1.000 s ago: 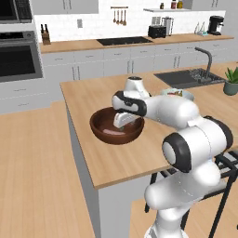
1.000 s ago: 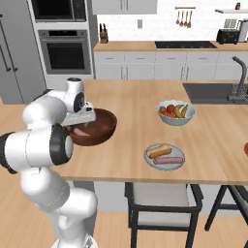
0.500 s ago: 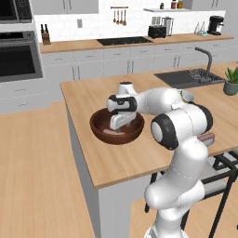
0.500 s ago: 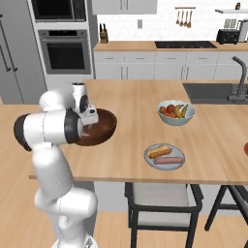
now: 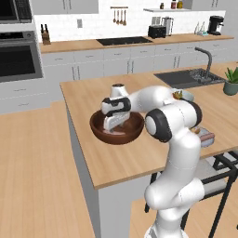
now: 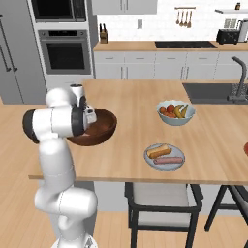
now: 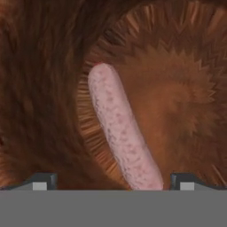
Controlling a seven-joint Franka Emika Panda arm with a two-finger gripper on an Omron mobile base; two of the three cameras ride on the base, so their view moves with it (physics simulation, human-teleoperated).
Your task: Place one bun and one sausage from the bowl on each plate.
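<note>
My gripper (image 7: 113,181) is down inside the bowl (image 5: 97,130), and my jaws are wide open with nothing in them. One sausage (image 7: 122,128) lies on the bowl's floor between my fingertips (image 7: 42,181), running from about 11 o'clock down to 6 o'clock in my hand view. It is pale pink, speckled, long and round. I think it is light, a bit soft, and may roll or slip. I should pinch it across its middle, gently. The grey plate (image 6: 149,162) already has a bun and a sausage.
</note>
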